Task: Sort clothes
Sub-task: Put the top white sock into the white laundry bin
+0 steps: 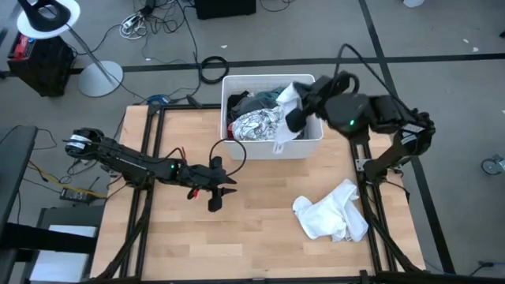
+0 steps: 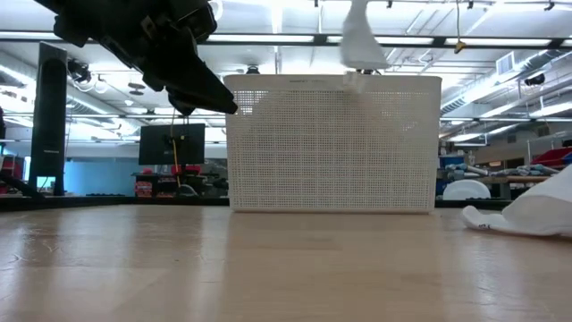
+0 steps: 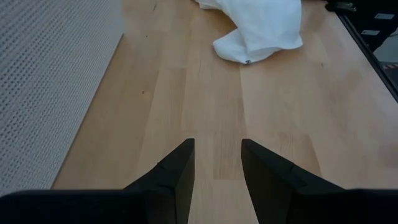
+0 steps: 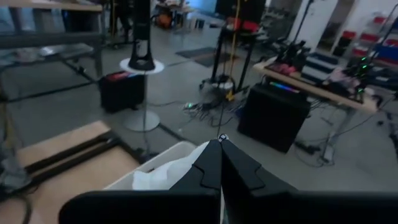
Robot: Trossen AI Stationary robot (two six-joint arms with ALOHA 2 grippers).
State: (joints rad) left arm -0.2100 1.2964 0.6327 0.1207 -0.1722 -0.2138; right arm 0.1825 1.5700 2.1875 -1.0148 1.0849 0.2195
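The white mesh bin (image 1: 312, 146) stands at the table's far side and holds several garments: a white-patterned piece (image 1: 256, 125), and dark and teal pieces (image 1: 246, 101). My right gripper (image 1: 298, 110) is above the bin's right half, shut on a white garment (image 2: 357, 40). My left gripper (image 3: 217, 168) is open and empty, above the table in front of the bin's left end (image 1: 217, 188). Another white garment (image 1: 331, 211) lies crumpled on the table at the near right; it also shows in the left wrist view (image 3: 255, 31). My right gripper pinches the white garment between its two shut fingers. In the right wrist view the cloth (image 4: 165, 177) bunches right under the fingers, which hide the place of contact. The garment hangs slack below the gripper, above the bin's rim (image 2: 353, 79), clear of the table.
The bin's mesh wall (image 3: 50, 81) is close beside my left gripper. Bare wood (image 1: 260, 229) lies between the bin and the table's near edge. Beyond the table are cables, a lamp stand (image 1: 99, 75) and black cases.
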